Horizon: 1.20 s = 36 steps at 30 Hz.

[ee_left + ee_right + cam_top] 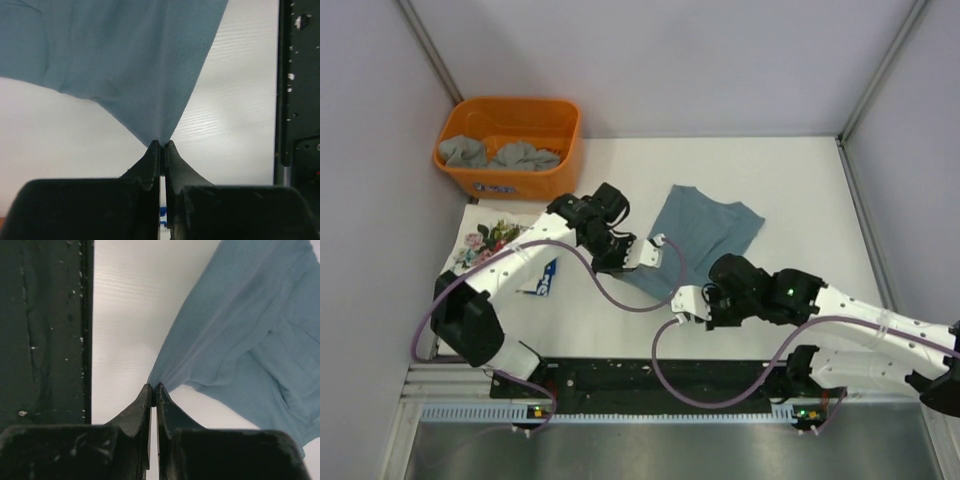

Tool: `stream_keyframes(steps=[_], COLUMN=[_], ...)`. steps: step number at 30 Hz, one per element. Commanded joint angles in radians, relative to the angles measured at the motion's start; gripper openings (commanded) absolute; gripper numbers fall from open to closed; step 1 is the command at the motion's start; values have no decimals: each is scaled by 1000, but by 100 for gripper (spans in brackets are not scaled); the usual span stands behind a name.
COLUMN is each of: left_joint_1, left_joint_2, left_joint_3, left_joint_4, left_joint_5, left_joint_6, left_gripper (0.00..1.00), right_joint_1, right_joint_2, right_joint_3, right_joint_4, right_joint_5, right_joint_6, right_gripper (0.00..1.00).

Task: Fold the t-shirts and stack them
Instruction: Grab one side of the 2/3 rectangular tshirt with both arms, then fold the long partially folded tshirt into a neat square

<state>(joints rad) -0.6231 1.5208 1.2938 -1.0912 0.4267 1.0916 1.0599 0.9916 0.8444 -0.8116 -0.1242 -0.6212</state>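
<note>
A dusty blue-grey t-shirt (705, 232) lies partly spread on the white table, its near edge lifted. My left gripper (656, 247) is shut on the shirt's near left corner; the left wrist view shows the cloth (125, 65) pinched at the fingertips (155, 150). My right gripper (682, 303) is shut on the near right corner; the right wrist view shows the cloth (240, 335) pulled to a point at the tips. A folded white floral-print shirt (485, 243) lies at the left under the left arm. Grey shirts (500, 155) sit in the orange tub.
The orange plastic tub (510, 185) stands at the back left corner. A blue and white tag (546, 280) lies near the left arm. A black rail (650, 380) runs along the near edge. Grey walls close both sides.
</note>
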Motion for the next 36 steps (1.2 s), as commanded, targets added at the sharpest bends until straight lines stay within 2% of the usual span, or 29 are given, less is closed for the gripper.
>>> stream_keyframes(steps=[1,4,6,12,20,27,36], left_joint_1=[2,2,2,14,31,33,34], left_joint_2=[-68,-54,-30,84,217,383,628], left_joint_3=[134,212,258,407,562,706,848], left_joint_4=[-216,-217,-193,-84,103,175,286], left_joint_5=[56,81,64,-34,-127,-215,-345], left_joint_6=[-81,-119,-151,-262,-377,-409,-443], left_gripper=[0,0,0,0,0,0,0], right_joint_1=[26,15,-40,-305,-688,-828,-896], right_joint_2=[-54,-123,-148,-165,-45,114,323], right_joint_3=[105,108,116,76,94,119,157], right_joint_4=[-133,-129,-129,-38,123,261,336], right_joint_5=[-123,-111,-107,-164,-190,-170,-82], right_joint_6=[71,43,41,17,67,117,132], right_gripper=[0,0,0,0,0,0,0])
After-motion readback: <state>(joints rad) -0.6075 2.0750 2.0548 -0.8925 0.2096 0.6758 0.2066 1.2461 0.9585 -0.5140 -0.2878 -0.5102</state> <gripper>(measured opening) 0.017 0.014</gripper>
